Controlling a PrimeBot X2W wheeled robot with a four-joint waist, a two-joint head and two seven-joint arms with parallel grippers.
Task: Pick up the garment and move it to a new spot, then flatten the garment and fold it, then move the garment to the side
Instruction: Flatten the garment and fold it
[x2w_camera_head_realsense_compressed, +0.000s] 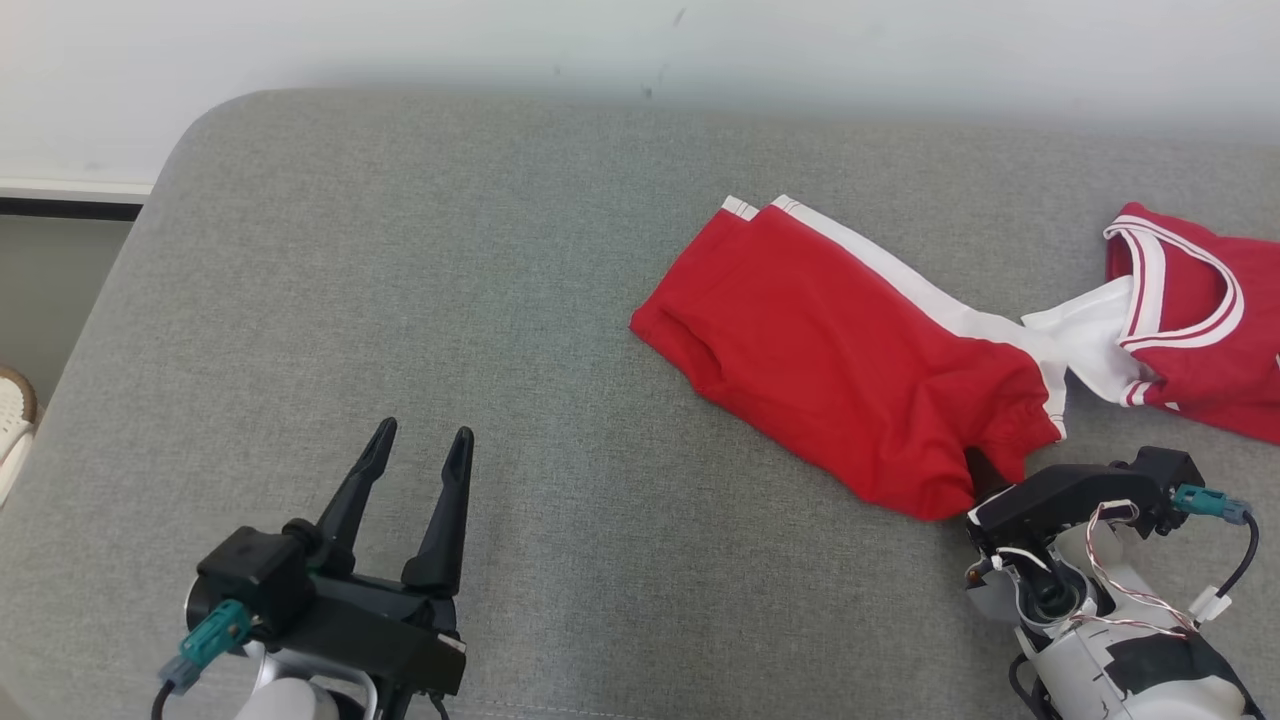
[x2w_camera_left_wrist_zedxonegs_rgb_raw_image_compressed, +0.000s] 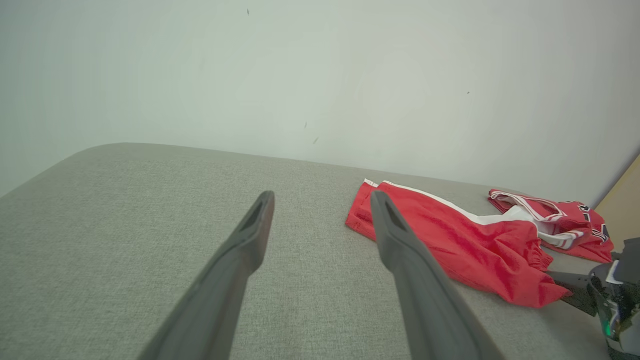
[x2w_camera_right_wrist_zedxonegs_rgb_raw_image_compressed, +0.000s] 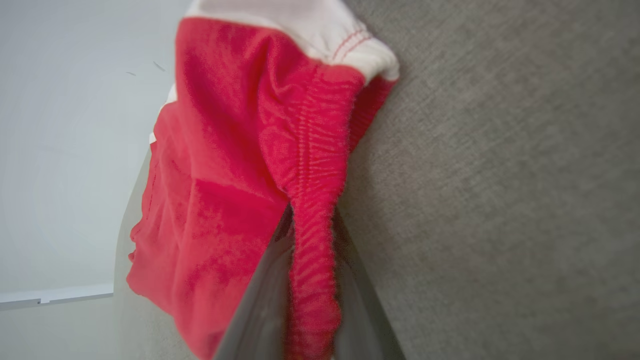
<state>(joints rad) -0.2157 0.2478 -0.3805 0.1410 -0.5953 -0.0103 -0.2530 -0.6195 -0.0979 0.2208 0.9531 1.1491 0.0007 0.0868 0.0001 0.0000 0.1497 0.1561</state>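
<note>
The garment (x2w_camera_head_realsense_compressed: 850, 350) is a pair of red shorts with a white side stripe, folded, lying on the grey cushion (x2w_camera_head_realsense_compressed: 400, 300) right of centre. My right gripper (x2w_camera_head_realsense_compressed: 985, 470) is shut on the gathered waistband at its near corner; in the right wrist view the red waistband (x2w_camera_right_wrist_zedxonegs_rgb_raw_image_compressed: 312, 220) sits pinched between my two fingers (x2w_camera_right_wrist_zedxonegs_rgb_raw_image_compressed: 262, 305). My left gripper (x2w_camera_head_realsense_compressed: 418, 450) stands open at the lower left, well clear of the garment, with nothing between its fingers. From the left wrist, the garment (x2w_camera_left_wrist_zedxonegs_rgb_raw_image_compressed: 460, 245) lies to the right beyond the open fingers (x2w_camera_left_wrist_zedxonegs_rgb_raw_image_compressed: 400, 240).
A second red and white jersey (x2w_camera_head_realsense_compressed: 1200, 310) lies crumpled at the far right, touching the shorts' white stripe. A pale wall (x2w_camera_head_realsense_compressed: 640, 40) runs behind the cushion. The cushion's rounded left edge (x2w_camera_head_realsense_compressed: 110, 300) drops to the floor.
</note>
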